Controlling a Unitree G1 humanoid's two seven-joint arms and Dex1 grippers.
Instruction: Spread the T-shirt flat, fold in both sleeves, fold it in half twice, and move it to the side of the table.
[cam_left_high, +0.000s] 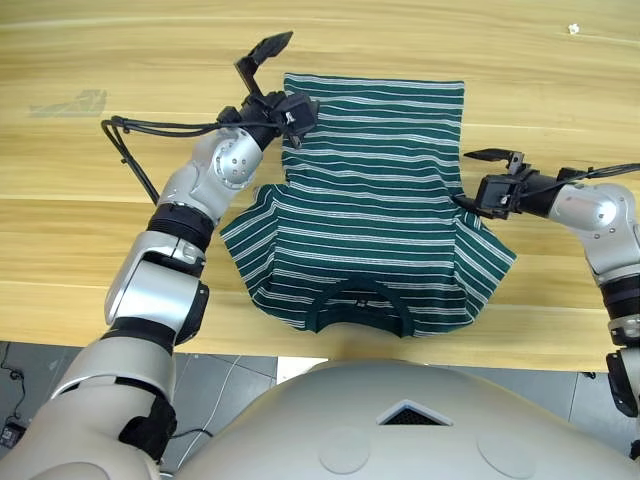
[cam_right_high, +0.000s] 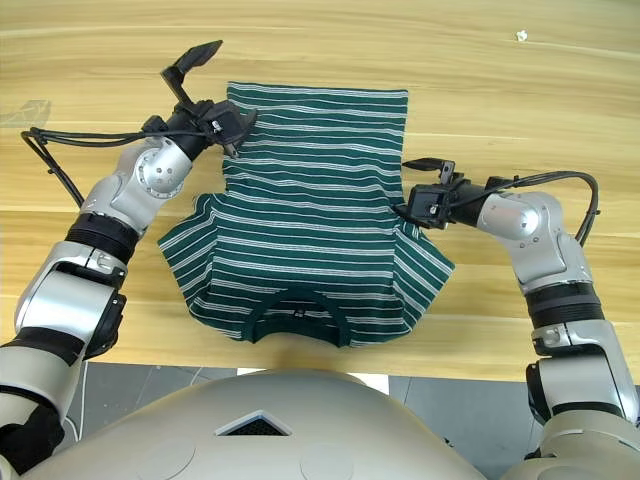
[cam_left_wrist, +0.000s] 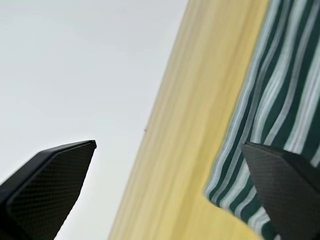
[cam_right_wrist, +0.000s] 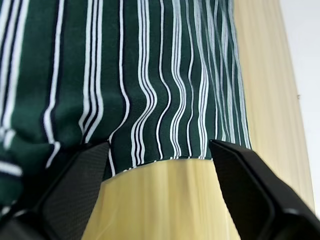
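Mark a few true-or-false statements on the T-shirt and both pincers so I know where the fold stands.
1. The T-shirt lies on the table with its collar toward the robot. True.
2. Both sleeves are folded in. False: the sleeves stick out to either side.
3. The left pincer is shut on the hem. False: it is open at the shirt's far left corner, one finger over cloth, the other over bare wood.
4. The right pincer is open at the shirt's right edge. True.
5. The shirt is folded in half. False: it is spread full length, collar to hem.
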